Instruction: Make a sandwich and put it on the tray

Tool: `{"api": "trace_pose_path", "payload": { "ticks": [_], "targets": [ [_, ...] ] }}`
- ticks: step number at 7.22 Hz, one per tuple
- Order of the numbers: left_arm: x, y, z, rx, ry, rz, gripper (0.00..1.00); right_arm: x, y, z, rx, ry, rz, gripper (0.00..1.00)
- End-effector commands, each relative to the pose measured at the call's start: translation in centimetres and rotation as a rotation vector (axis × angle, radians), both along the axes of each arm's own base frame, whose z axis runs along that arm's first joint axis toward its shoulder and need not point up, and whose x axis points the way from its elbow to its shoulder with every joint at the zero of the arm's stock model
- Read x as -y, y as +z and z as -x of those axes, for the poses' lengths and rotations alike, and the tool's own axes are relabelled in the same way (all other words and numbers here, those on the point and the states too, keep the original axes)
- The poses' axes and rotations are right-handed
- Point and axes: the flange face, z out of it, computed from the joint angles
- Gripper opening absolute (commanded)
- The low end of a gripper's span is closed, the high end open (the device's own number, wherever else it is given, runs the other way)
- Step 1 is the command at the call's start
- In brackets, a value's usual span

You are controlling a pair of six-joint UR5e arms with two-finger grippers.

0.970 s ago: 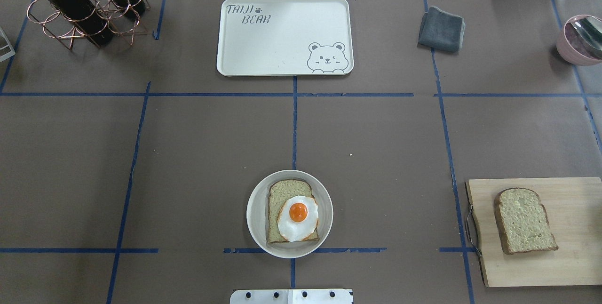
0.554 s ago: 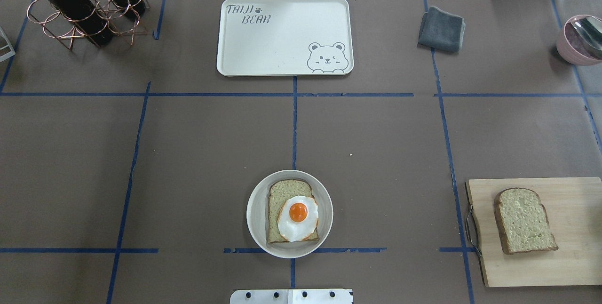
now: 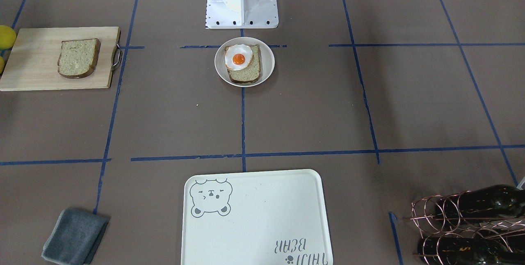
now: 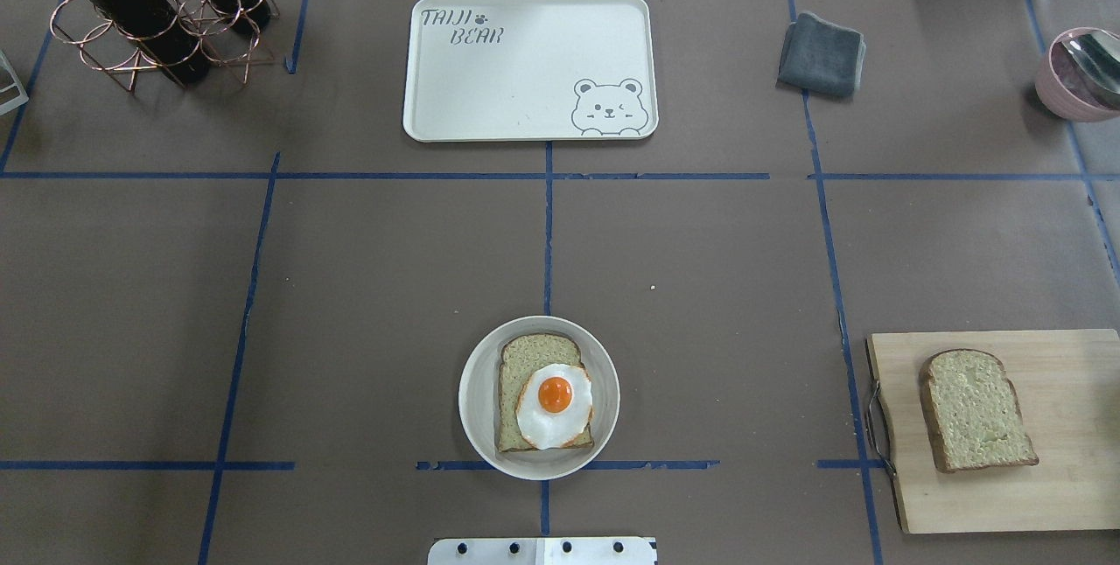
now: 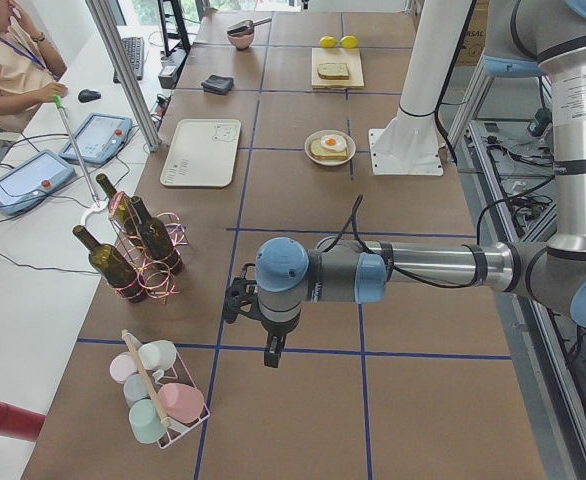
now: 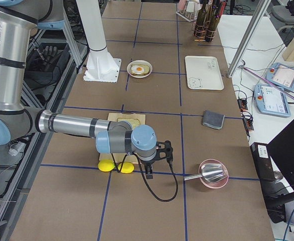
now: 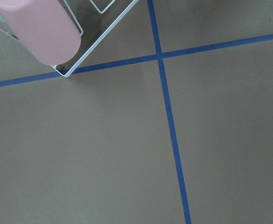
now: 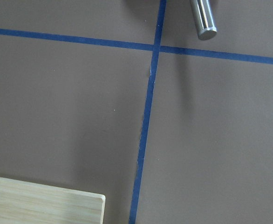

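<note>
Squinting at left pincer (image 5: 270,352) and right pincer (image 6: 149,172), I cannot tell either's spread, egg (image 4: 554,405) atop one bread slice (image 4: 525,361), other slice (image 4: 976,410) apart.

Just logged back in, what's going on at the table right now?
Nothing is being handled. One bread slice lies on the round plate near the robot's base, the fried egg on top. The second slice sits on the wooden board at the robot's right. The tray holds nothing. The left pincer and right pincer hang at opposite ends of the table, far from the food; open or shut, I cannot tell.
</note>
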Motion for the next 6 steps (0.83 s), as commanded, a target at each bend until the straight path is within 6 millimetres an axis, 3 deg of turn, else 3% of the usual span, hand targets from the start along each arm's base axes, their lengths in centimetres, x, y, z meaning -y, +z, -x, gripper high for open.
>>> {"api": "trace_pose_path", "payload": {
  "ticks": [1,2,3,4,6],
  "targets": [
    [0.0,0.0,0.0,-0.002,0.000,0.000,1.00,1.3,-4.1,4.0,0.009,-0.023,-0.037,1.00],
    [0.0,0.0,0.0,-0.003,0.000,0.000,1.00,1.7,-5.7,8.1,0.032,-0.084,-0.098,1.00],
    [0.0,-0.1,0.0,-0.003,0.000,-0.003,1.00,0.7,-6.0,10.2,0.074,-0.051,-0.049,1.00],
    [0.0,-0.1,0.0,-0.003,0.000,-0.003,1.00,-1.7,-5.8,12.4,0.116,-0.003,0.007,1.00],
    [0.0,-0.1,0.0,-0.003,0.000,-0.003,1.00,-6.1,-5.2,14.8,0.156,0.097,0.074,1.00]
  ]
}}
